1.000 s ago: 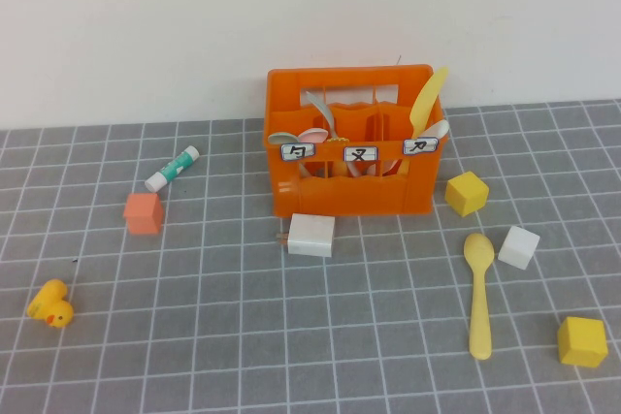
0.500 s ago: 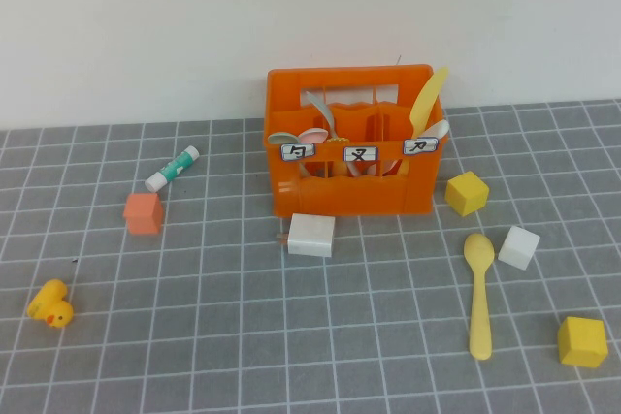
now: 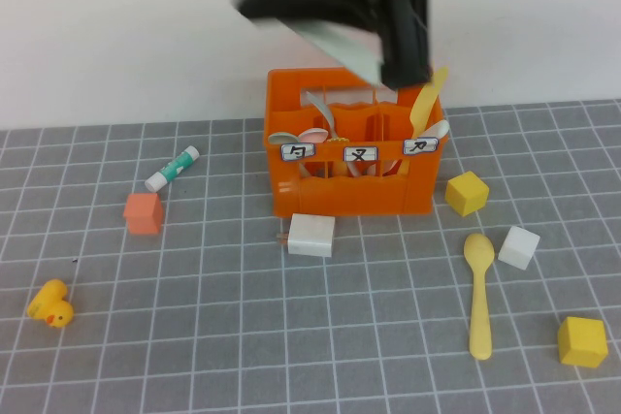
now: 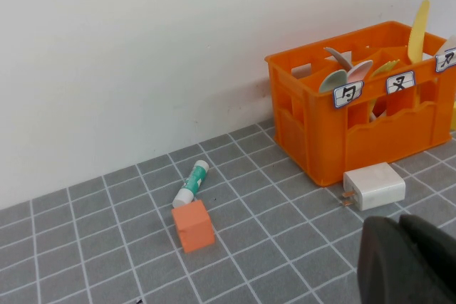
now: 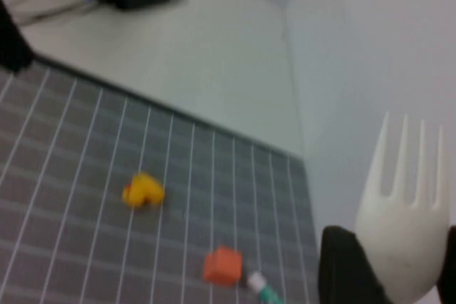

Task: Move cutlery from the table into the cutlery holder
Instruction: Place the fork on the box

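Note:
The orange cutlery holder (image 3: 349, 191) stands at the back of the tiled table (image 3: 243, 336) and holds several pieces, among them a yellow one (image 3: 427, 99). It also shows in the left wrist view (image 4: 370, 133). A yellow spoon (image 3: 478, 298) lies on the tiles to the front right of the holder. My right gripper (image 5: 399, 261) is shut on a white fork (image 5: 402, 204), tines pointing away from it. In the high view it is a blurred black shape (image 3: 403, 46) just above the holder's back rim. My left gripper (image 4: 410, 261) is shut and empty, well above the table.
A white plug block (image 3: 311, 235) lies right in front of the holder. An orange cube (image 3: 143, 212), a white and green tube (image 3: 172, 168) and a yellow duck (image 3: 50, 304) are on the left. Two yellow cubes (image 3: 467, 192) (image 3: 582, 340) and a white cube (image 3: 518, 246) surround the spoon.
A blurred black arm has swept into the top of the high view, above the holder, with a pale piece. Nothing on the table has moved.

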{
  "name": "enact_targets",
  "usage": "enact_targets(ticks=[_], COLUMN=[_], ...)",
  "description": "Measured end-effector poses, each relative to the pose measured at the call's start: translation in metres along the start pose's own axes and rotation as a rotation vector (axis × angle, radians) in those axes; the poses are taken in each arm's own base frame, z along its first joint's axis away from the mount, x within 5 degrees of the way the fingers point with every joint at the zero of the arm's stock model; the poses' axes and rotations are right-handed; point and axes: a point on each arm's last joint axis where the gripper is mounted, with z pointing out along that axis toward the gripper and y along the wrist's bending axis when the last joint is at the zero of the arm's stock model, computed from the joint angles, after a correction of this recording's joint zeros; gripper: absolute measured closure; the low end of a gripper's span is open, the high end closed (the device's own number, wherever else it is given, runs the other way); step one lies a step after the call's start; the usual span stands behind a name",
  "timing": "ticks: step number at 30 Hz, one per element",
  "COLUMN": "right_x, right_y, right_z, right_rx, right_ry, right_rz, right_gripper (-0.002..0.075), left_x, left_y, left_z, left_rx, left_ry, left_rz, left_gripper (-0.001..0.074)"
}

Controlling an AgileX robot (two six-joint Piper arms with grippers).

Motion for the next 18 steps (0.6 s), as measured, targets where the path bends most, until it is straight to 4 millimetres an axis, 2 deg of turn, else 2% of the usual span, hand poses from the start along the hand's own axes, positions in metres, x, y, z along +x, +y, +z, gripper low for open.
enact_targets(ticks=[6,10,14,18], right_x=[0.030,0.045,0.049,0.045], right_y=[-0.002,-0.012,-0.025,-0.039], right_z=[-0.005,-0.013,-0.019,-0.023], right_rx=[0.037,0.156,0.319,0.499], right_ry=[0.334,0.513,0.566,0.518], right_rz=[0.074,0.076,0.078,0.108], right_gripper=[0.0473,0.0473,0.0473,0.0473], left_x=[0.002,0.005,0.004,0.004], left_y=[0.000,-0.001,-0.001,-0.001], left_z=[0.001,0.002,0.002,0.002], left_rx=[0.000,0.004,0.007,0.009], left_ry=[0.007,0.010,0.000,-0.003], left_rz=[0.001,0.003,0.003,0.003], left_gripper=[0.0735,0.0735,0.0735,0.0735])
